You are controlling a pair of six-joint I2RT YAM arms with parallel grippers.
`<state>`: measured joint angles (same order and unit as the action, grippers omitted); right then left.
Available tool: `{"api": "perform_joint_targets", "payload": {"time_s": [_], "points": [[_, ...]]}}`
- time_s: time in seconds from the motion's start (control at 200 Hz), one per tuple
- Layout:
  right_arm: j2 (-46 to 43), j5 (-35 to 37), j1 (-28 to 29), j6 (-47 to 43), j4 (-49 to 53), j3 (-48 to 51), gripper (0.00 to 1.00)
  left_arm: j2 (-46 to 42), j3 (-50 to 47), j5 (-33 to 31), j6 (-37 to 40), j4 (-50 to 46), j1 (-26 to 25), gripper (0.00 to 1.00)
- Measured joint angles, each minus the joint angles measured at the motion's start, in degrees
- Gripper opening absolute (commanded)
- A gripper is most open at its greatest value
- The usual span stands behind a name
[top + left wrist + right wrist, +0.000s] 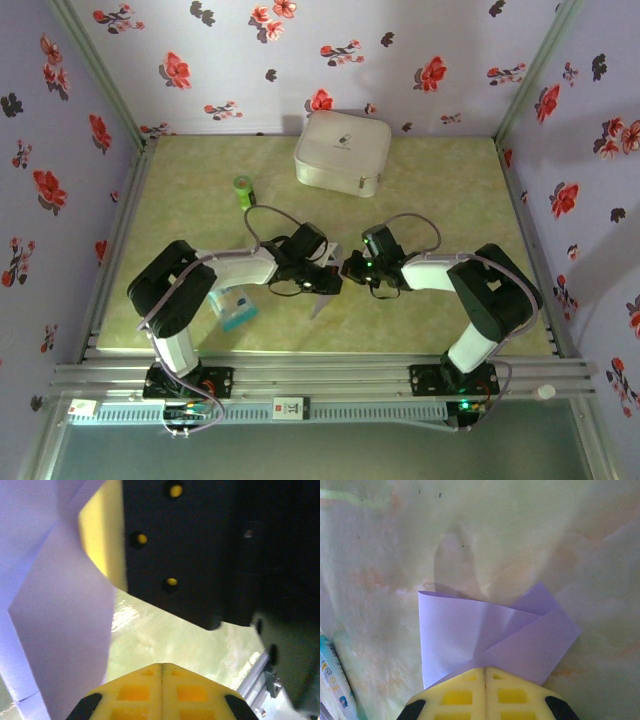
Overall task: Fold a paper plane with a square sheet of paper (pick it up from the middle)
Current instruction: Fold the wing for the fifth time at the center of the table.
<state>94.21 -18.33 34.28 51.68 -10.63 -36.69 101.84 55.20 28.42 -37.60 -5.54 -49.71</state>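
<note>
The square sheet of paper (470,630) is pale lavender and partly folded, with overlapping flaps that fan out from the tips of my right gripper (485,669). That gripper is shut on its lower edge and holds it above the green table. In the top view both grippers meet at the table's middle, with the sheet (320,297) hanging just below them. My left gripper (161,666) is shut, and nothing shows between its fingers. The sheet (65,630) hangs to its left, and the black body of the right gripper (200,555) is close above it.
A white case (342,150) stands at the back centre, with a small green object (243,189) to its left. A blue-and-white packet (233,308) lies by the left arm. Floral walls enclose the table, and a metal rail (320,375) runs along the near edge.
</note>
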Motion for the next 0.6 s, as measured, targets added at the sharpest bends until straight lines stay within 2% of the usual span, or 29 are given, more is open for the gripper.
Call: {"api": "perform_joint_targets", "payload": {"time_s": [0.4, 0.6], "points": [[0.0, 0.0, 0.0, 0.0, -0.2, 0.1, 0.00, 1.1, -3.2, -2.4, 0.2, 0.0, -0.2, 0.02], [0.1, 0.0, 0.0, 0.0, -0.2, 0.1, 0.00, -0.4, -7.0, -2.9, 0.0, 4.7, -0.3, 0.02]]}}
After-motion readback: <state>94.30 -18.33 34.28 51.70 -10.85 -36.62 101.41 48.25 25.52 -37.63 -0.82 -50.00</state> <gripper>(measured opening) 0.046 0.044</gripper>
